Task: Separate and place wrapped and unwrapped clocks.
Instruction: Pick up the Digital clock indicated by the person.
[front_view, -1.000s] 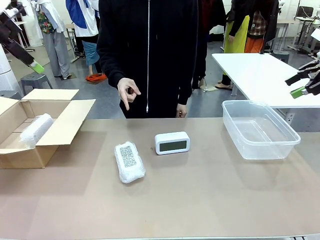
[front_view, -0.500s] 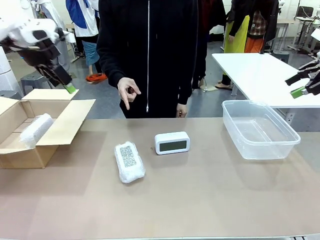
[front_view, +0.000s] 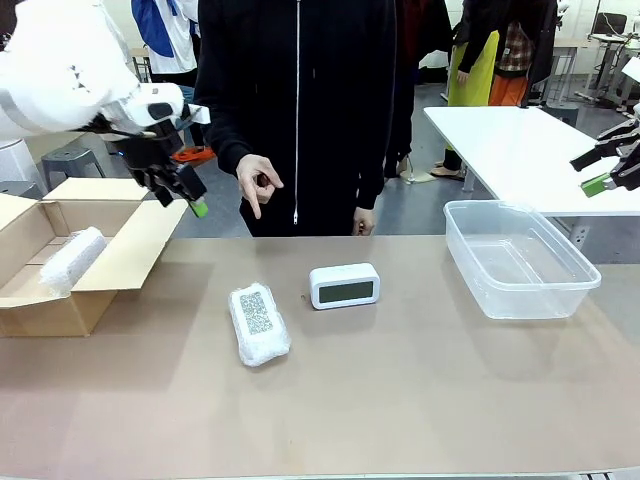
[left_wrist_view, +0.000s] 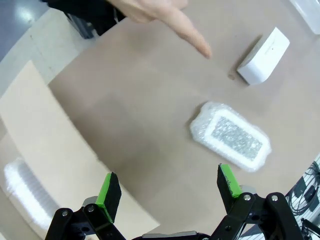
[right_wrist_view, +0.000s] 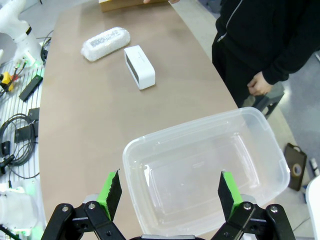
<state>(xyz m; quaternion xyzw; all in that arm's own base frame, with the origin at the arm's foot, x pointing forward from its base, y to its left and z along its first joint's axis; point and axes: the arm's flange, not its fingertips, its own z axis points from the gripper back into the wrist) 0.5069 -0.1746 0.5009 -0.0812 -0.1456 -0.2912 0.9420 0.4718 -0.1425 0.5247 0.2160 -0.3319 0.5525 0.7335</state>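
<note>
Left gripper (left_wrist_view: 170, 186), fingers spread and empty, hovers near the cardboard box (front_view: 45, 315); a person's hand (front_view: 256, 184) points toward the wrapped clock (front_view: 259, 323) lying mid-table beside the bare clock (front_view: 344, 286); next, seemingly, descend and straddle it.

My left gripper (left_wrist_view: 168, 186) hangs tilted downward, jaws spread wide, with nothing between the green pads (left_wrist_view: 109, 191). My right gripper (right_wrist_view: 170, 189) hovers equally wide and empty.

Bundle (front_view: 259, 323) in bubble wrap, clock (front_view: 344, 286) smooth plastic, tub (front_view: 540, 300) clear, box (front_view: 45, 315) cardboard.
</note>
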